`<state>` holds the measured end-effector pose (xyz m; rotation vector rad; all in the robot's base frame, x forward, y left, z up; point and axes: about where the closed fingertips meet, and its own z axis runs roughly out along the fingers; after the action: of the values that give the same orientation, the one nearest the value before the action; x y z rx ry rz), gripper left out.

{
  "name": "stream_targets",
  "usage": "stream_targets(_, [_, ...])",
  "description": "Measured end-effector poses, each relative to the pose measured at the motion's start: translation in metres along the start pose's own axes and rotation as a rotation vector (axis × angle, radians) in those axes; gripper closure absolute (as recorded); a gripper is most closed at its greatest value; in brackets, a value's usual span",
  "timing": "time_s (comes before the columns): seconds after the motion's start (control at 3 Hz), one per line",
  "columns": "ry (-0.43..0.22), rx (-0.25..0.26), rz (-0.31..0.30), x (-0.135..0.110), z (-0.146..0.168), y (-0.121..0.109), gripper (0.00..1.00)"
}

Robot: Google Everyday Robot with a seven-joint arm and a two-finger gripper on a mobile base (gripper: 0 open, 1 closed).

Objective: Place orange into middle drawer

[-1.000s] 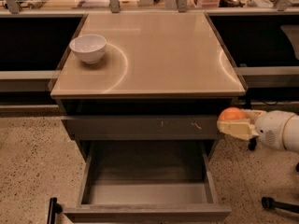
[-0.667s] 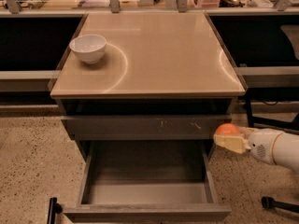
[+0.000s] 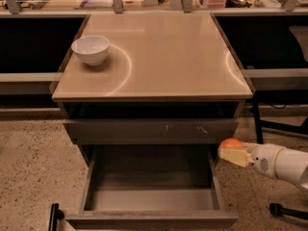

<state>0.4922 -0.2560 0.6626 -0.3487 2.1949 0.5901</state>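
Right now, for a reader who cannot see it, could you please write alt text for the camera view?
The gripper, its jaws shut on the orange, hovers just right of the open middle drawer. A white bowl sits on the cabinet top above.

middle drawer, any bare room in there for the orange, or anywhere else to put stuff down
The middle drawer has a bare grey floor from wall to wall. The tabletop is free everywhere right of the white bowl at its left. Tightest spot: just outside the drawer's right wall, where the gripper holds the orange.
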Motion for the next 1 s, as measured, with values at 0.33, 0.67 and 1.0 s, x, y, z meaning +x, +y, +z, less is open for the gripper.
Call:
stream_targets(0.33, [0.023,0.012,0.049,0.012,0.008,-0.007,1.00])
stream_targets(0.67, [0.099,-0.033,0.182,0.061,0.044,-0.013,1.00])
stream_targets(1.0, [0.171,-0.119,0.273,0.104,0.100,-0.013,1.00])
